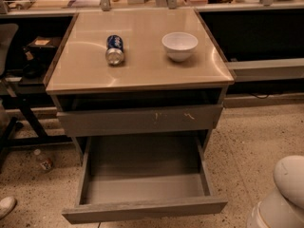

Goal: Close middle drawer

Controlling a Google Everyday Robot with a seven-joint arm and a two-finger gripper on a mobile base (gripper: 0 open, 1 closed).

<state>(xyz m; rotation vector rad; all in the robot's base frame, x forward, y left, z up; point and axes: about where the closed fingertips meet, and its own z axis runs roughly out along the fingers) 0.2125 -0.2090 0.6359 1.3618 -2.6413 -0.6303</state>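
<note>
Mid drawer (142,182) is pulled far out at the bottom of the cabinet, front edge close to the cam. It's a wide grey box as broad as the cabinet, w/ a plain flat front and a deep interior that has nothing in it. Directly above sits another grey drawer front w/ pale scratch marks (140,120), pushed in much further, w/ a dark gap betw it and the top.

The beige counter (142,70) carries a blue can (114,49) lying on its side left of centre, and a white bowl (179,45) upright to its right. The two are apart, not touching.

The tool is not in frame, so can't tell if it's wide, narrow or holding anything. Only a white rounded robot part (284,194) shows at the bottom-right corner, right of the open drawer and clear of it.

On the speckled floor, a small bottle (43,159) lies left of the cabinet and a shoe tip (5,206) shows at the bottom-left edge. A dark chair (6,46) stands at far left. Behind the counter runs a cluttered shelf, items too blurred to ID.
</note>
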